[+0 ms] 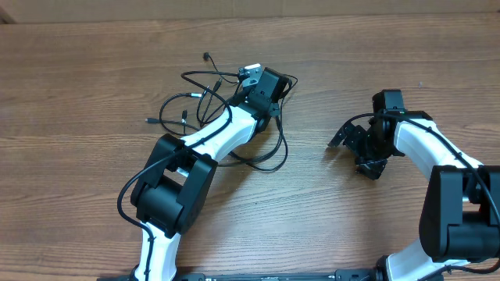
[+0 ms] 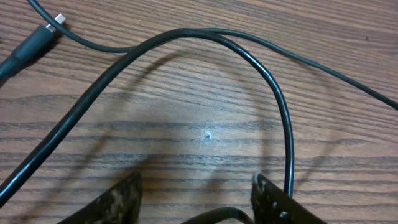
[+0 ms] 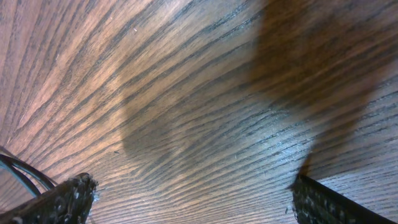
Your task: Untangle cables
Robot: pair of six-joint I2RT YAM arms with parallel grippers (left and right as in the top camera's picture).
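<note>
The cables (image 1: pixel 199 97) are thin black cords lying in a loose tangle on the wooden table at upper centre-left, with small plug tips at their left ends. My left gripper (image 1: pixel 266 90) hangs over the right side of the tangle. In the left wrist view it is open (image 2: pixel 199 196). A cable loop (image 2: pixel 186 37) arches ahead of the fingers, one strand runs past the right finger, and another strand (image 2: pixel 227 214) lies between the jaws. A plug (image 2: pixel 37 40) lies at top left. My right gripper (image 1: pixel 355 150) is open and empty (image 3: pixel 196 199) over bare wood, apart from the cables.
The wooden table (image 1: pixel 94 55) reaches to a far edge at the top of the overhead view. Both arm bases stand at the front edge. Thin dark wires (image 3: pixel 18 171) show at the lower left of the right wrist view.
</note>
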